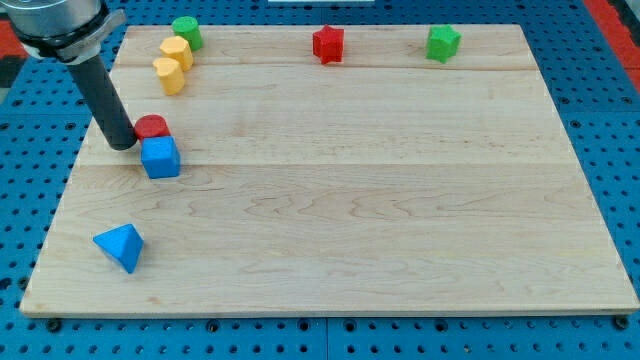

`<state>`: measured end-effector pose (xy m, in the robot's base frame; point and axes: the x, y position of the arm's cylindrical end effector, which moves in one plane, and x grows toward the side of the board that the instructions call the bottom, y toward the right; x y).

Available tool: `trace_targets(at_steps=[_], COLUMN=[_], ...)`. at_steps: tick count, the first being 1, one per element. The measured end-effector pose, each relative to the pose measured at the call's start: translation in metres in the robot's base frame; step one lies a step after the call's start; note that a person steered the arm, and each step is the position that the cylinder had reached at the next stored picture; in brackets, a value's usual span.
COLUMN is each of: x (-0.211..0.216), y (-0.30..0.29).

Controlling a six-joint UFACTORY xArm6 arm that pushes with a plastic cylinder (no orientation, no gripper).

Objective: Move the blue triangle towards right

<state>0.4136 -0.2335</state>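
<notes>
The blue triangle (121, 246) lies near the view's bottom left corner of the wooden board (400, 200). My tip (122, 144) rests on the board at the view's left, well above the triangle. It sits just left of a red round block (152, 127) and a blue cube (160, 157), close to both. The rod rises up and left out of the view.
Two yellow blocks (172, 62) and a green round block (186, 31) sit at the view's top left. A red star-like block (328, 43) and a green block (443, 42) sit along the view's top edge. The board lies on a blue perforated table.
</notes>
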Motion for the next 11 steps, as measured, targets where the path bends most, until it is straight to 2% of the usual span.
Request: trace_targets(at_steps=[6,7,8,9,11], x=[0.01,0.043,0.118,0.148,0.145], y=[-0.003,-0.003,-0.029,-0.009,0.085])
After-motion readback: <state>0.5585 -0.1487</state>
